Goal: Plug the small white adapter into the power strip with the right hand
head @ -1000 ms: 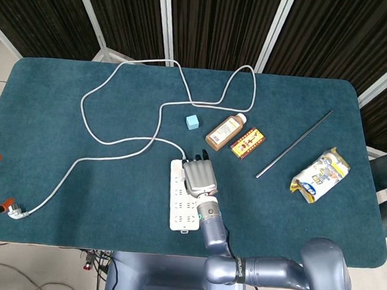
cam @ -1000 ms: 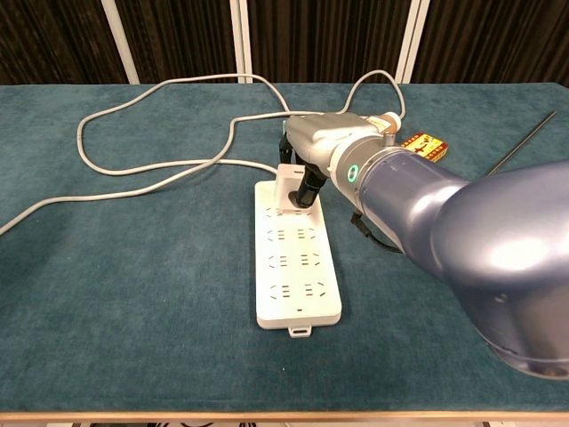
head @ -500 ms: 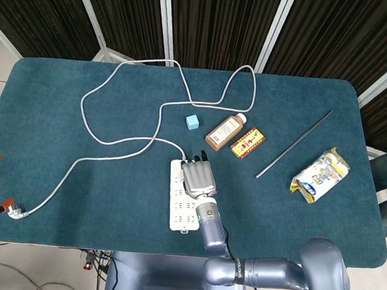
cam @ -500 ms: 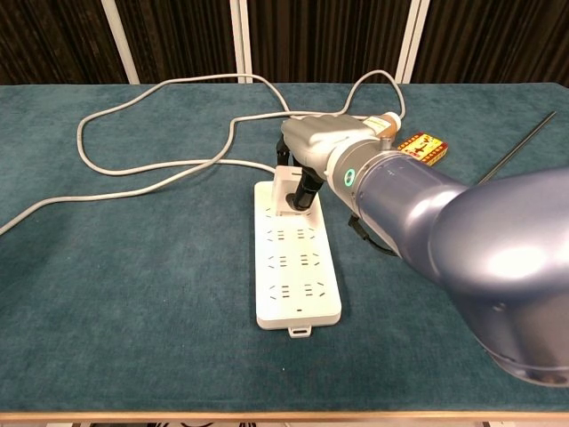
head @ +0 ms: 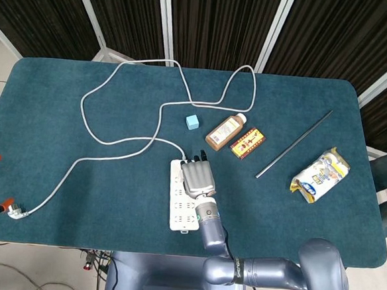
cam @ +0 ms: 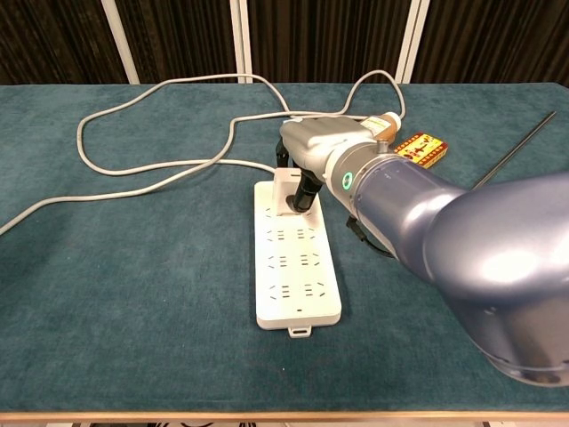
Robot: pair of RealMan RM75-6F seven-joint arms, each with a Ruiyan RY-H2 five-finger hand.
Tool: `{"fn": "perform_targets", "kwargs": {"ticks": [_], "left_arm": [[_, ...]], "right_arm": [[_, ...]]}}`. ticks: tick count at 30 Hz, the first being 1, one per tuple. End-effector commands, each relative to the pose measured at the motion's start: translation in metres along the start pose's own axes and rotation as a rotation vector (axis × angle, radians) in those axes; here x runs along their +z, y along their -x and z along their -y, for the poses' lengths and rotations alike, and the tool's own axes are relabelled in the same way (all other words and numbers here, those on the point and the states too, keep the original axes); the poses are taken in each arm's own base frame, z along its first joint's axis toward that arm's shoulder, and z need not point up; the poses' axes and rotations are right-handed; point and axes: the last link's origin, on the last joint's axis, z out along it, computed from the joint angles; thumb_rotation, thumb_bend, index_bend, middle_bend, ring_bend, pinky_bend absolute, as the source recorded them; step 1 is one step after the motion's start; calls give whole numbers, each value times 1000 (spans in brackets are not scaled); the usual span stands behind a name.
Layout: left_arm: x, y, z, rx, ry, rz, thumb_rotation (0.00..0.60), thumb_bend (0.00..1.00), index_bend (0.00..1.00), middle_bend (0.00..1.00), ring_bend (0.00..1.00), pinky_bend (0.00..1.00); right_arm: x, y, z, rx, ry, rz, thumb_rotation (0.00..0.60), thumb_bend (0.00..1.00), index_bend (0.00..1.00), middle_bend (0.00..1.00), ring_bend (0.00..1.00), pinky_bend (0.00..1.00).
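Your right hand [cam: 313,153] sits over the far end of the power strip [cam: 297,267], fingers [cam: 305,189] curled downward and pinching the small white adapter [cam: 288,189] from its sides. You have the adapter standing upright, long axis vertical, its lower end meeting the strip's face at the far row of sockets; the fingers hide the prongs, so how deep it is seated cannot be told. In the head view your right hand [head: 198,176] covers the adapter entirely and lies over the strip's [head: 181,206] far right corner. The strip lies flat on the teal table [head: 58,182] with its long axis running away from you, its grey cable [head: 117,140] leaving the far end and looping across the cloth to a plug [head: 17,211] near the left edge. Beyond the hand lie a blue cube [head: 193,122], a brown bottle [head: 225,130], a red and yellow box [head: 247,143], a dark rod [head: 294,144] and a snack packet [head: 320,174]. Your left hand appears only at the left edge of the head view
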Motion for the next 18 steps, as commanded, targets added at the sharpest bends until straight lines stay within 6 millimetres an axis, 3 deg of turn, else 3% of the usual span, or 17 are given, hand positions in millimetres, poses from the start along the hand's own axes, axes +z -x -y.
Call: {"fn": "perform_targets", "kwargs": {"ticks": [1, 18], "left_arm": [[0, 0, 0, 1, 2, 1, 600, 92, 187, 0, 0, 0], [0, 0, 0, 0, 2, 2, 600, 91, 187, 0, 0, 0]], "right_arm": [[-1, 0, 1, 0, -4, 0, 600, 550, 604, 483, 263, 100], [-4, 4, 10, -12, -47, -1, 600, 549, 606, 483, 264, 100]]}}
